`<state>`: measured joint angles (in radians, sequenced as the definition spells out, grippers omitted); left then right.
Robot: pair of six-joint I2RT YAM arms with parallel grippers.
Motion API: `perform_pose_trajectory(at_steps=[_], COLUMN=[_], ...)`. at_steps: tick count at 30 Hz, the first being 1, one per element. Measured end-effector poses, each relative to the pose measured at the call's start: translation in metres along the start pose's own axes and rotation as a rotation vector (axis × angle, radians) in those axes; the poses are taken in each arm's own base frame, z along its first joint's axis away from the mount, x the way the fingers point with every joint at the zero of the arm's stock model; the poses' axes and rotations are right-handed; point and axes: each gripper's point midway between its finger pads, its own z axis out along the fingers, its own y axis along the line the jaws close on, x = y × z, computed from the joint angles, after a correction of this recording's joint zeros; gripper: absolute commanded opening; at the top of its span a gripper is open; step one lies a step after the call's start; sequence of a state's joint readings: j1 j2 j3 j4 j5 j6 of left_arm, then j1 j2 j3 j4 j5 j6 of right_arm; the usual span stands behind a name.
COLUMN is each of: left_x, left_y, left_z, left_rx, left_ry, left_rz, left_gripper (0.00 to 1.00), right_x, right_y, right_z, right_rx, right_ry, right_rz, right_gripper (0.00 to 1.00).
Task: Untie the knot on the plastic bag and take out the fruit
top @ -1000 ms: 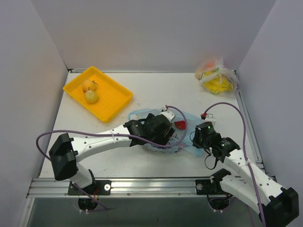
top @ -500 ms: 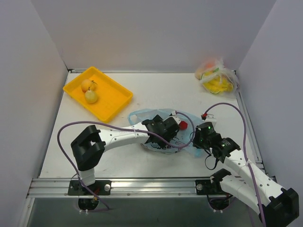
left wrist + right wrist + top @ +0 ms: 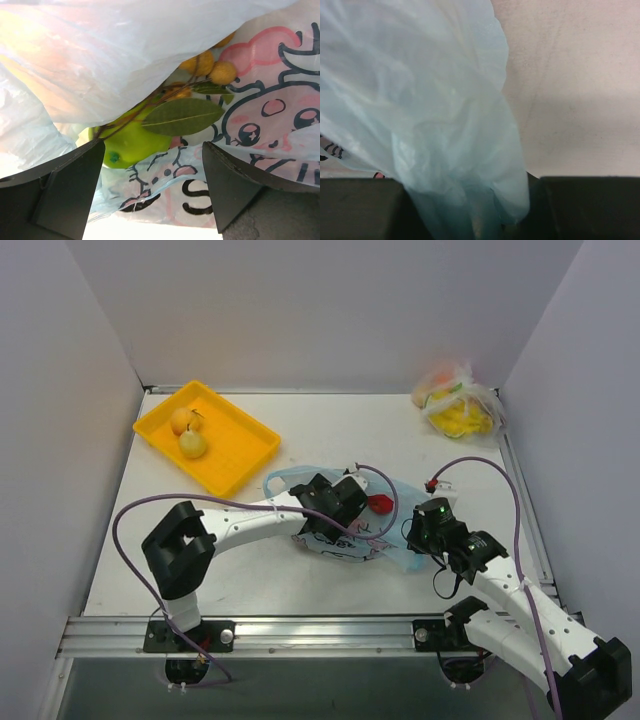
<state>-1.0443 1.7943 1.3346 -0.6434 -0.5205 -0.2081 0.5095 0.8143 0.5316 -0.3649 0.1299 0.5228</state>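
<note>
The light blue plastic bag [image 3: 352, 536] with its cartoon print lies at the table's middle. A red apple [image 3: 380, 503] shows at its mouth. My left gripper [image 3: 334, 504] is open at the bag's mouth. In the left wrist view its fingers [image 3: 60, 192] stand apart over the printed panel [image 3: 260, 120]. A green apple [image 3: 131, 144], a leaf and the bunch of small brown-yellow fruit [image 3: 210, 69] lie just beyond them under the plastic. My right gripper [image 3: 424, 542] is shut on the bag's right edge [image 3: 470, 200]. No tied knot shows; a handle loop [image 3: 284, 480] lies loose.
A yellow tray [image 3: 235, 462] at the back left holds an orange [image 3: 184, 421] and a yellow pear [image 3: 192, 444]. A clear bag [image 3: 456, 400] with yellow-orange contents sits at the back right corner. White walls enclose the table on three sides.
My left gripper has shifted a little left and back over the bag, and its arm has swung. The bag's left loop has spread leftward. The right gripper has held still.
</note>
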Motion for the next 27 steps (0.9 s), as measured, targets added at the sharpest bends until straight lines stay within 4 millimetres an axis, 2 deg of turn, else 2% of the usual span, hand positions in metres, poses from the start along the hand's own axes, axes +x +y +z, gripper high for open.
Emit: perform_pose_trajectory(at_steps=[7, 14, 20, 27], left_x=[0.003, 0.023, 0.033, 0.044], left_y=[0.015, 0.029, 0.026, 0.015], left_z=[-0.007, 0.009, 0.019, 0.027], left_rx=[-0.012, -0.029, 0.016, 0.082], left_ry=[-0.011, 0.042, 0.071, 0.099], left_rz=[-0.051, -0.109, -0.191, -0.271], left_gripper=[0.90, 0.93, 0.97, 0.98], right_x=[0.000, 0.000, 0.000, 0.001], right_y=[0.000, 0.000, 0.001, 0.001], right_z=[0.000, 0.000, -0.001, -0.001], right_rx=[0.000, -0.003, -0.006, -0.006], right_ry=[0.000, 0.001, 0.002, 0.003], right_rz=[0.000, 0.000, 0.000, 0.000], right_gripper=[0.18, 0.18, 0.18, 0.18])
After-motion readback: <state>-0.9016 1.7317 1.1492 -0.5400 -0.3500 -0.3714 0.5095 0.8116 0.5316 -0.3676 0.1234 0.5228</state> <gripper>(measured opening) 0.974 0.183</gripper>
